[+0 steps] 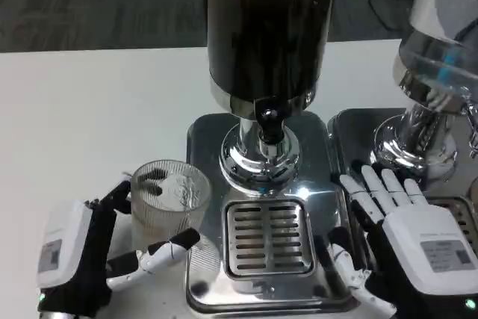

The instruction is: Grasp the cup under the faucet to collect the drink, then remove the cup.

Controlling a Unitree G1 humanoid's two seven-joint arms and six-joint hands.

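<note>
At seven o'clock in the frame, the robot's left hand (104,252) wraps its fingers around a ribbed clear cup (169,201) held above the white desk (82,125), just beside the left edge of the dispenser's chrome base (205,136). The cup is at eight o'clock from the faucet (269,121), off the slotted drip grate (266,237). At four o'clock, the right hand (403,237) hovers with fingers spread, holding nothing, between the dark drink dispenser (269,28) and a second dispenser (437,72) at two o'clock.
</note>
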